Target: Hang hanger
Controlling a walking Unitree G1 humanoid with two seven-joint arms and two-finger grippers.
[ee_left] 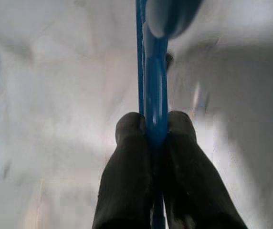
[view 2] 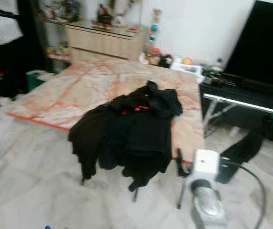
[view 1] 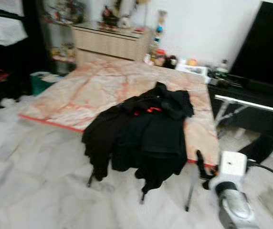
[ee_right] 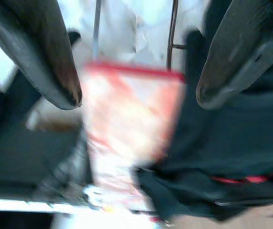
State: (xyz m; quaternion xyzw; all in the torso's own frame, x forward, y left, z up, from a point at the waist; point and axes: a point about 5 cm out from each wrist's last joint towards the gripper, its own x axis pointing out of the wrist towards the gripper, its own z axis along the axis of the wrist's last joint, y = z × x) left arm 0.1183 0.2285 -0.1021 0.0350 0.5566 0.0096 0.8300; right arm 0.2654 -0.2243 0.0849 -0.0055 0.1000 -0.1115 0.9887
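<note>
A blue hanger (ee_left: 155, 71) is clamped between the two black fingers of my left gripper (ee_left: 155, 126), over pale floor. A heap of black clothes (view 1: 146, 129) with a bit of red lies on the near right part of a low table (view 1: 79, 95) with a hard, pink marbled top, and hangs over its front edge. My right gripper (view 1: 203, 169) is held low at the table's near right corner, beside the clothes. Its fingers stand open (ee_right: 139, 95) with nothing between them, facing the table edge and the black cloth.
A wooden dresser (view 1: 110, 42) with small items stands behind the table. A large black screen (view 1: 265, 47) on a low stand is at the right, and a cable (view 1: 270, 171) runs from my right arm. A green bin (view 1: 41, 81) and dark furniture are at the left.
</note>
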